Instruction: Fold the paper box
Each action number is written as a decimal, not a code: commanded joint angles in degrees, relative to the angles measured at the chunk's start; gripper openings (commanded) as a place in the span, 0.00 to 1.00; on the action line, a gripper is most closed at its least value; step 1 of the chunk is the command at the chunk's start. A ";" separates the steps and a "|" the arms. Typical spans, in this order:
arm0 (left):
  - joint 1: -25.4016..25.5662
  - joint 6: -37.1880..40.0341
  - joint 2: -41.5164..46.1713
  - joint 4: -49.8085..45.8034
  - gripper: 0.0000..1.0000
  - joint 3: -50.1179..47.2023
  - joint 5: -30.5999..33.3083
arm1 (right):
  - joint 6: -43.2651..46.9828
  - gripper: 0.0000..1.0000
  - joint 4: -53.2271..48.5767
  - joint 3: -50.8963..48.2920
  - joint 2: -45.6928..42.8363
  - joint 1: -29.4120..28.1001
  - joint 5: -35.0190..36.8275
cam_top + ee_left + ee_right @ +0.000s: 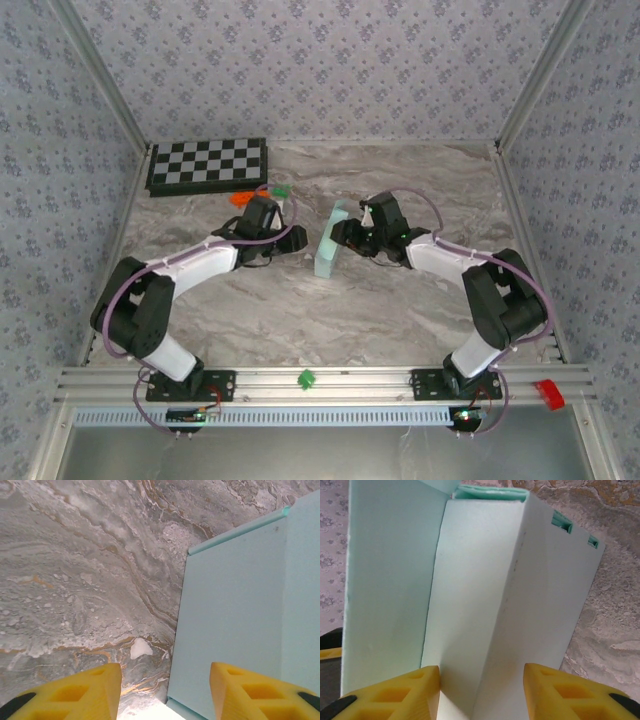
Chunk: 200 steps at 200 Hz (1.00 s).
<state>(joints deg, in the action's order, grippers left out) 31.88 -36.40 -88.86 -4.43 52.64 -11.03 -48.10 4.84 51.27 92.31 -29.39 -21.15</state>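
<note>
The paper box (pixel 329 245), pale mint-blue card, stands partly folded on the marble table between my two grippers. My left gripper (pixel 297 238) is just left of it. In the left wrist view the yellow fingers (pixel 90 690) are open; a flat panel of the box (pixel 235 610) lies under the right finger, with bare table under the left one. My right gripper (pixel 346 235) is against the box's right side. Its fingers (pixel 395 695) are about half open, and a raised folded wall of the box (pixel 480 580) runs up between them. Slotted tabs show at the far top corner.
A black-and-white checkerboard (pixel 207 165) lies at the back left. Small orange (pixel 240 198) and green (pixel 280 189) pieces sit behind the left gripper. A green clip (pixel 306 379) and a red part (pixel 549 393) are on the front rail. Patterned walls enclose the table.
</note>
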 commanded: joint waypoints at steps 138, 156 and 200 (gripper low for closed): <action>1.45 9.77 4.00 -12.02 0.56 11.53 3.89 | 1.70 0.53 -4.64 0.69 -7.35 -0.51 8.83; 2.76 11.43 2.96 -14.04 0.60 13.73 5.21 | 3.06 0.55 -4.94 -0.32 -9.84 0.05 9.72; 7.76 16.97 -2.80 -21.60 0.73 22.43 10.05 | 5.27 0.56 -13.83 -2.87 -16.29 4.14 13.65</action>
<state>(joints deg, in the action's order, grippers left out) 37.17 -24.38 -88.01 -19.97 69.52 -4.51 -45.36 -1.72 50.65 79.83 -27.62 -11.49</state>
